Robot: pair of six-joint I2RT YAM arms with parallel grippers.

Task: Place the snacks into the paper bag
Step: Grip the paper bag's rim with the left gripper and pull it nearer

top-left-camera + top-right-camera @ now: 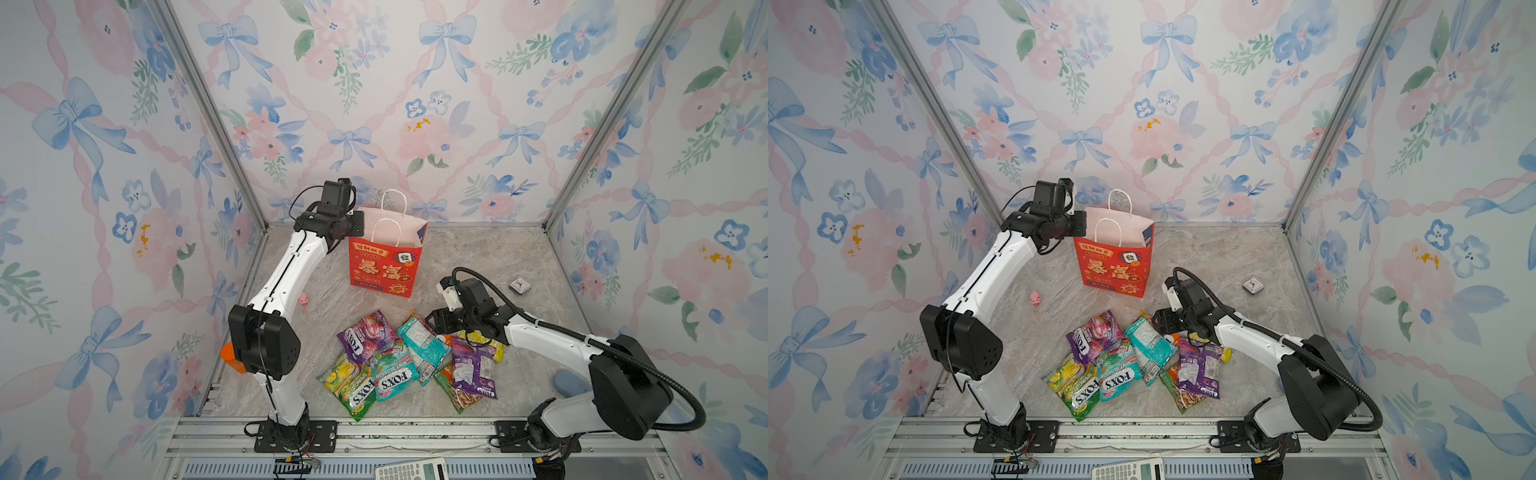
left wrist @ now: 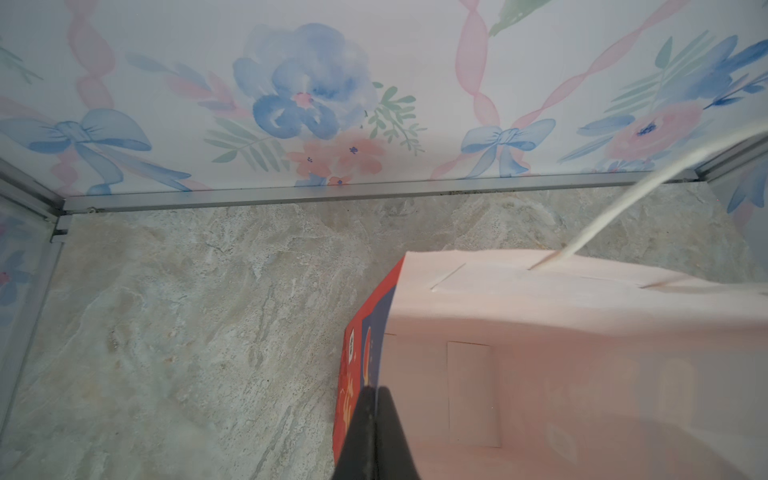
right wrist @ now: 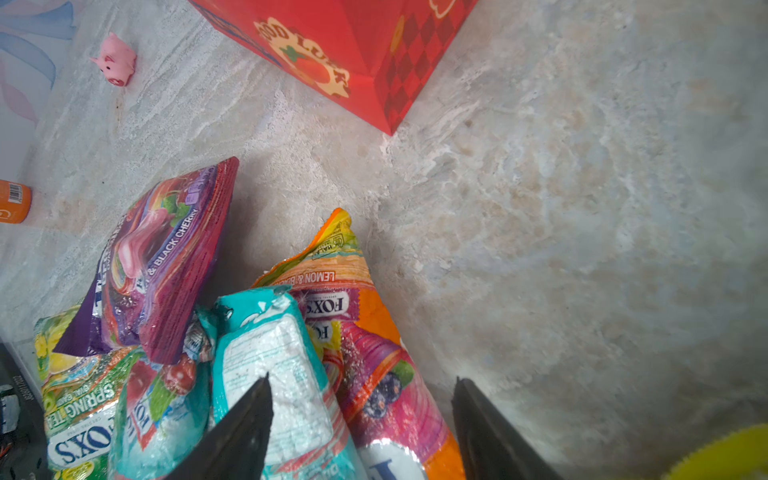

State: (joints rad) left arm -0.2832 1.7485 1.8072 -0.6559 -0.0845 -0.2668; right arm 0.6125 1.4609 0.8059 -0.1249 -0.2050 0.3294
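Nothing seems bagged yet: the snacks (image 1: 399,361) lie piled at six o'clock from the paper bag (image 1: 384,270). The left tool (image 2: 375,392) clamps its rim; the right tool (image 3: 361,378) gapes above them.

Yellow characters printed on tall red paper bag (image 1: 382,270); glossy plastic snack packets (image 1: 390,374) coloured purple, teal, green, orange.

Paired high overviews; close wrist views
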